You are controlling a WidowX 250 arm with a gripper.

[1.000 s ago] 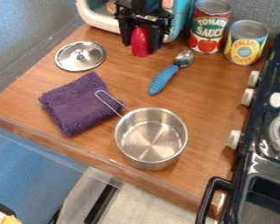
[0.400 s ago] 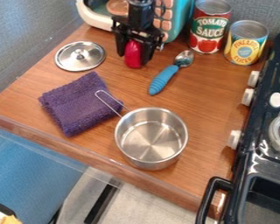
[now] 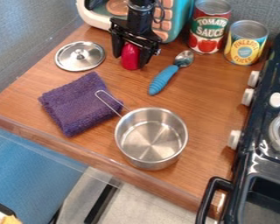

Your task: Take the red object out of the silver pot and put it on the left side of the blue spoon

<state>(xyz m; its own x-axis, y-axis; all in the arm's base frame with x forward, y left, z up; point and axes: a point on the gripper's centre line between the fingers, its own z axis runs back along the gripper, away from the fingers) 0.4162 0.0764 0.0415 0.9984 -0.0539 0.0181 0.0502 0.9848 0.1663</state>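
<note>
purple cloth [image 3: 81, 105]: folded on the wooden counter [image 3: 209, 96], nearer the front edge than the lid is.
lid [image 3: 79, 56]: round, silver, lying knob up behind the cloth.
toy oven [image 3: 180, 19]: teal and white, at the back of the counter, partly behind the arm.
gripper [image 3: 131, 61]: pointing down in front of the toy oven, closed on the red object, one finger at each side of it.
red object [image 3: 130, 55]: out of the pot, upright in the gripper, between the lid and the blue spoon, on the spoon's left; whether it touches the counter, i cannot tell.
silver pot [image 3: 151, 138]: near the front edge, open top up, its wire handle reaching back and left over the cloth.
blue spoon [image 3: 162, 79]: lying at a slant, blue handle toward the front, metal bowl toward the cans.
tomato can [image 3: 208, 28]: upright at the back.
yellow can [image 3: 246, 43]: upright just beside the tomato can, on its right.
stove [image 3: 265, 131]: black with white knobs, along the right side.
</note>
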